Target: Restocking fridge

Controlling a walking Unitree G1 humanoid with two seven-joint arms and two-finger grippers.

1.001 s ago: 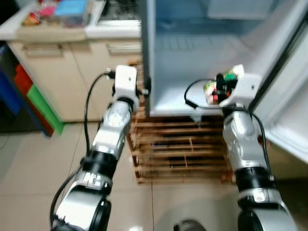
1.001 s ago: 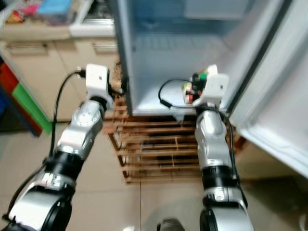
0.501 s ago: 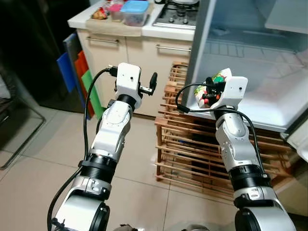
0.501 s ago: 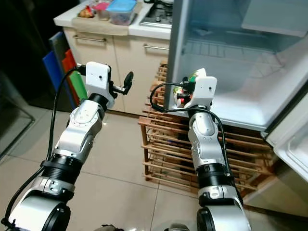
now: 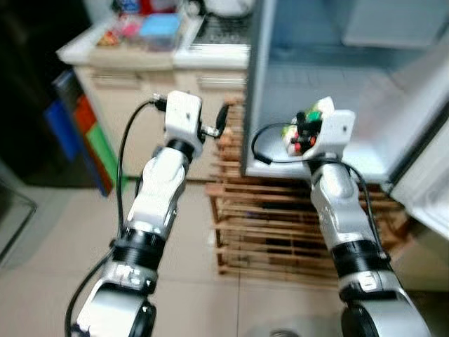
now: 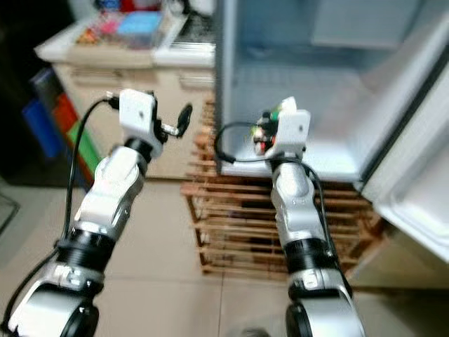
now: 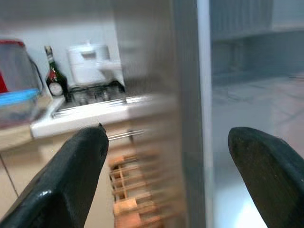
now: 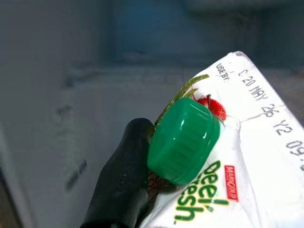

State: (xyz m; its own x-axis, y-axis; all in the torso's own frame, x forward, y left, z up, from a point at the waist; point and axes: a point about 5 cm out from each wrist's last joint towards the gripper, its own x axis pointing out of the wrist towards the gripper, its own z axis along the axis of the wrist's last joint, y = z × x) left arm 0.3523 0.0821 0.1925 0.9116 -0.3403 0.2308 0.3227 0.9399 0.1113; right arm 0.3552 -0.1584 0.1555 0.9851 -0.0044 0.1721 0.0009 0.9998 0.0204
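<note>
Up close on a white juice carton, green screw cap front and centre. "USE BY" date stamp printed along the top edge. 1 black finger pressed against the carton beside the cap. Blurry fridge interior behind, pale and blue-grey.

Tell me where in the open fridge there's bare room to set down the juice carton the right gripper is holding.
The fridge floor looks bare from the left wall across to the open door, under the upper shelf. The right gripper holds the carton at its front edge. The counter to the left is crowded with containers.
</note>
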